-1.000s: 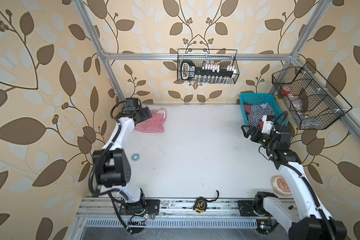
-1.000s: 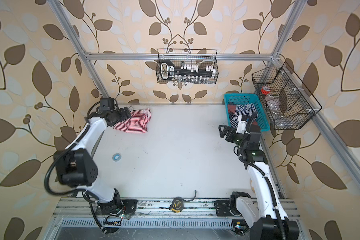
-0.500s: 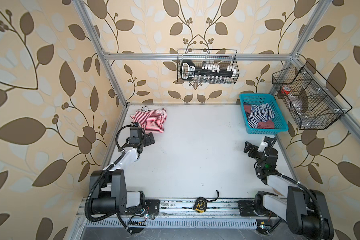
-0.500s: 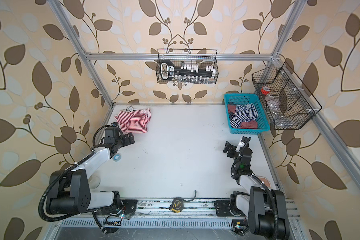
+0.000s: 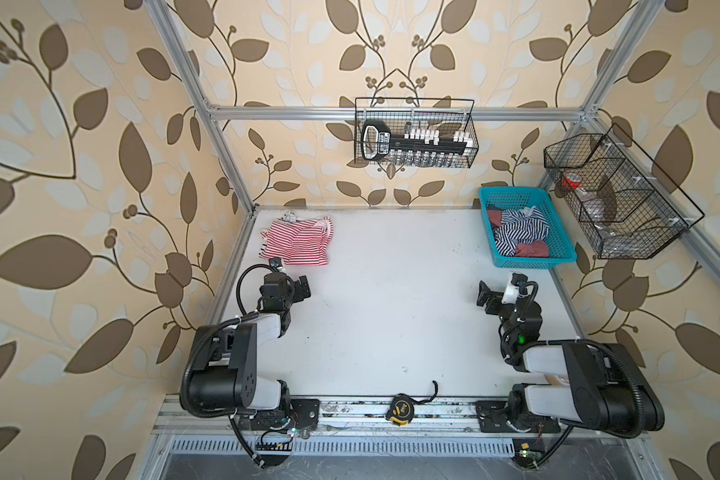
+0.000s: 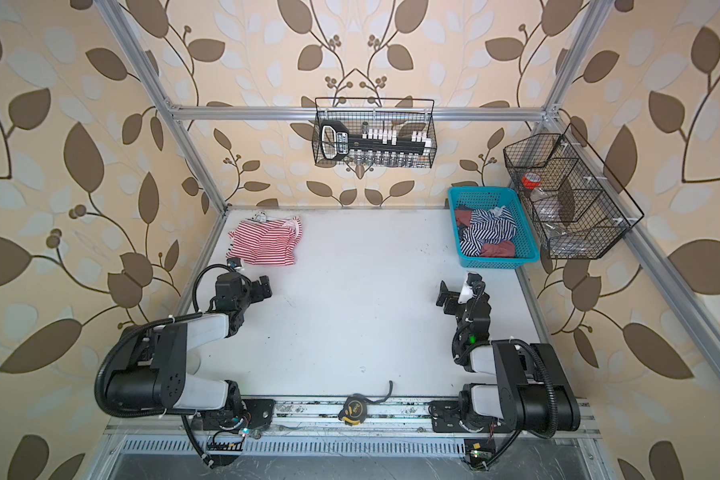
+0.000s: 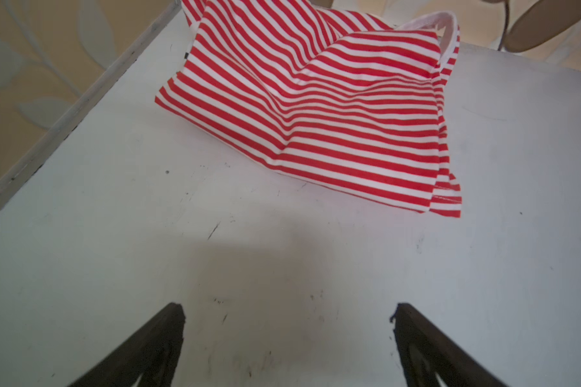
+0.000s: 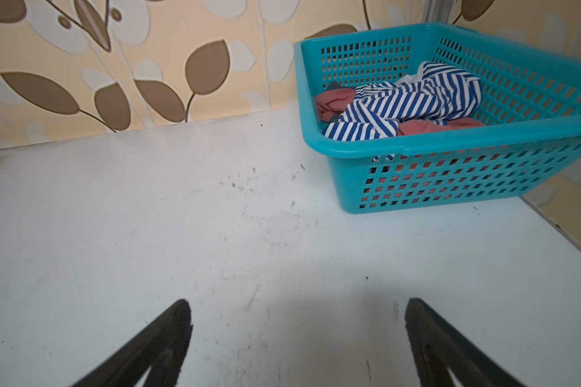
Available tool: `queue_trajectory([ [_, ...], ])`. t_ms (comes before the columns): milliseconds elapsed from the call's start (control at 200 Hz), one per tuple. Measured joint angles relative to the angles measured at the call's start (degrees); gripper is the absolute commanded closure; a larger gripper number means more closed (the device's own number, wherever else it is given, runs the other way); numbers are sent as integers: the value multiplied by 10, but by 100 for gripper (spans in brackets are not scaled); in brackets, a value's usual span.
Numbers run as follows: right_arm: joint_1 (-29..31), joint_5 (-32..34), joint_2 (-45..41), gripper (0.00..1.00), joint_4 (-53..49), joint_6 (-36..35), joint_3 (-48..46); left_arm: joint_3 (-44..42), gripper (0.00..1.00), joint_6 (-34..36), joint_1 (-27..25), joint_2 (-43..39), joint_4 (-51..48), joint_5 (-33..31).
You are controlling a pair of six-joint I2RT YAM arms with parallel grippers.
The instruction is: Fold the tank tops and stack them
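Observation:
A folded red-and-white striped tank top (image 5: 298,242) (image 6: 265,243) (image 7: 316,110) lies flat at the table's back left. A crumpled navy-and-white striped tank top (image 5: 520,230) (image 6: 489,232) (image 8: 406,104) sits in the turquoise basket (image 5: 533,261) (image 8: 416,145) at the back right, over a dull pink cloth. My left gripper (image 5: 302,286) (image 7: 289,308) hangs open and empty just in front of the red top, not touching it. My right gripper (image 5: 485,295) (image 8: 297,305) is open and empty over bare table, short of the basket.
A black wire basket (image 5: 414,133) with tools hangs on the back wall, and another wire basket (image 5: 616,199) hangs on the right wall. A yellow tape measure (image 5: 400,409) lies on the front rail. Both arms are folded low near the front corners.
Both arms have pulled back toward the front and folded down. The left gripper has left the red top; the right gripper has drawn away from the basket. Both stayed open.

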Motion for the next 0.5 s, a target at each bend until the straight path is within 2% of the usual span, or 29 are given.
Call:
queue_trajectory([
  [275, 15, 12, 0, 0, -3, -18, 11, -11, 1, 9, 0, 19, 32, 0],
  [500, 17, -13, 1, 0, -11, -38, 21, -11, 1, 10, 0, 19, 40, 0],
])
